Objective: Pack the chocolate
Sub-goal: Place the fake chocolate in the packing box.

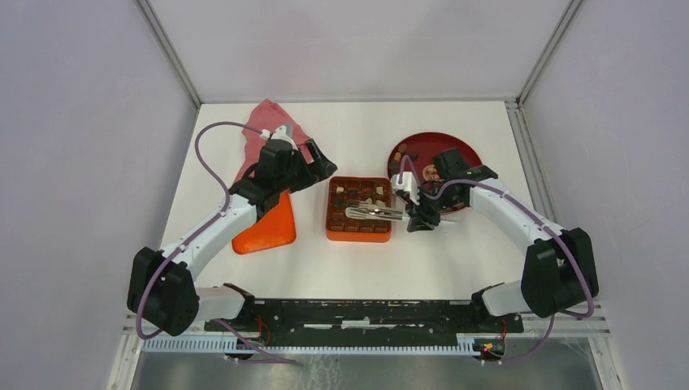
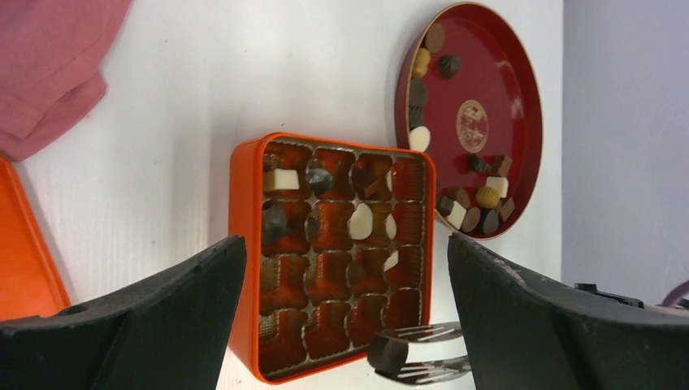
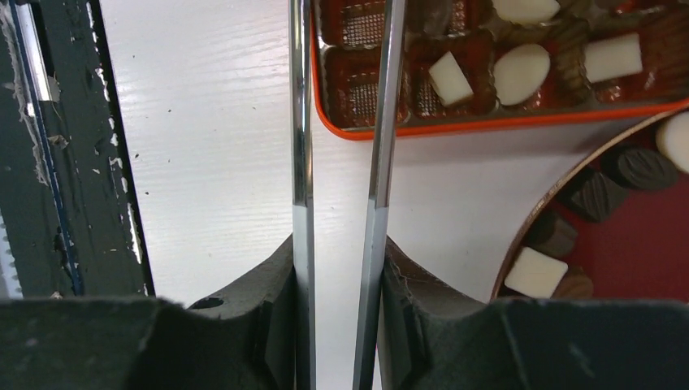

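Note:
The orange gridded box lies mid-table with a few chocolate pieces in its cells. More chocolate lies on the dark red round plate. My right gripper is shut on metal tongs, whose two arms run up between its fingers. The tong tips pinch one dark brown chocolate by the box's near edge. My left gripper hovers left of the box, jaws wide open and holding nothing.
An orange lid lies left of the box, under the left arm, and a pink cloth sits behind it. The plate stands right behind the right gripper. The black rail runs along the table's near edge.

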Controlling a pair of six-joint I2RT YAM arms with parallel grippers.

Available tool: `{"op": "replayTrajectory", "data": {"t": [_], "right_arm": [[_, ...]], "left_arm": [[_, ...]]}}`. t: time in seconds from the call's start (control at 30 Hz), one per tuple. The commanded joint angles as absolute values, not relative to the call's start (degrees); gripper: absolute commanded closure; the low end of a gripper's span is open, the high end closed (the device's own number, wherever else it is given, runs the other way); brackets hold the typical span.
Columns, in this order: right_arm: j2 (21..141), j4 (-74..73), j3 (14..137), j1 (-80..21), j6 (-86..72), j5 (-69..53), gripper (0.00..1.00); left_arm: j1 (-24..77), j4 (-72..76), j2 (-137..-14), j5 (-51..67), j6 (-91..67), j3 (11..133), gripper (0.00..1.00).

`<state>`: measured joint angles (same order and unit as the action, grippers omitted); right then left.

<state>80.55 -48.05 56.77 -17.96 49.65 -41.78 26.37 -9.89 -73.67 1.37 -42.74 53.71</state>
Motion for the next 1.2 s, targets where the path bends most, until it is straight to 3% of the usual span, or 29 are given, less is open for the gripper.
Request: {"op": "replayTrajectory", "data": {"t": [0.0, 0.53, 0.93, 1.17], "right_arm": [[79.1, -40.9, 55.5, -22.3, 46.6, -37.8, 1.0], [82.9, -38.1, 55.5, -25.3, 43.5, -29.2, 0.87], [84.3, -38.2, 56.1, -25.9, 42.8, -28.5, 0.63], [85.0, -39.5, 58.1, -25.9, 42.5, -30.2, 0.57]], "left_arm": [[26.4, -10.8, -71.2, -1.1, -40.7, 51.9, 0.02], [26.4, -10.8, -71.6, -1.7, -41.0, 48.8, 0.02], [26.4, -10.2, -73.2, -1.3, -40.5, 49.7, 0.03], [26.4, -10.3, -73.3, -1.3, -40.4, 50.5, 0.03]]}}
